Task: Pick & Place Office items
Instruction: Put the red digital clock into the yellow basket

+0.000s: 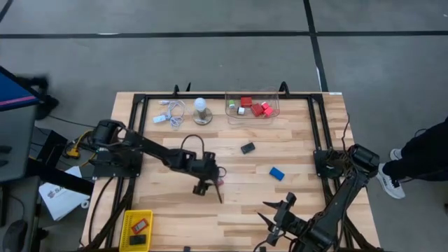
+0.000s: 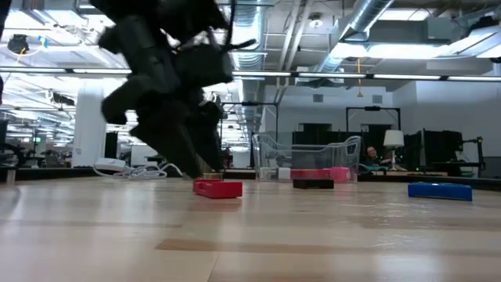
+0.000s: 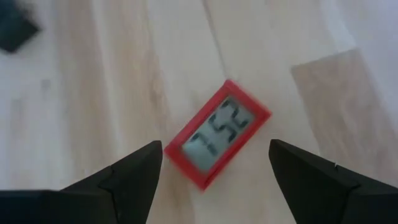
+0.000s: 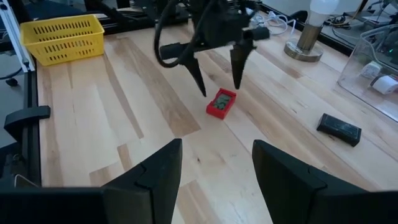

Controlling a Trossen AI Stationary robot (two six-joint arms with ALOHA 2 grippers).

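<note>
High view: left gripper [image 1: 212, 184] hangs mid-table over the wooden table [image 1: 308, 203]; right gripper [image 1: 274, 213] waits near the front edge. Low view: red block [image 2: 218, 188] lies flat on the table, untouched. Left wrist view: fingers [image 3: 134, 174] spread wide either side of the block, holding nothing. Right wrist view: own fingers [image 4: 155, 171] parted and empty, yellow basket [image 4: 62, 37] beyond

Left hand [image 3: 214, 163] fingers spread wide, red clock block [image 3: 217, 133] between them, wooden table [image 3: 99, 99]
</note>
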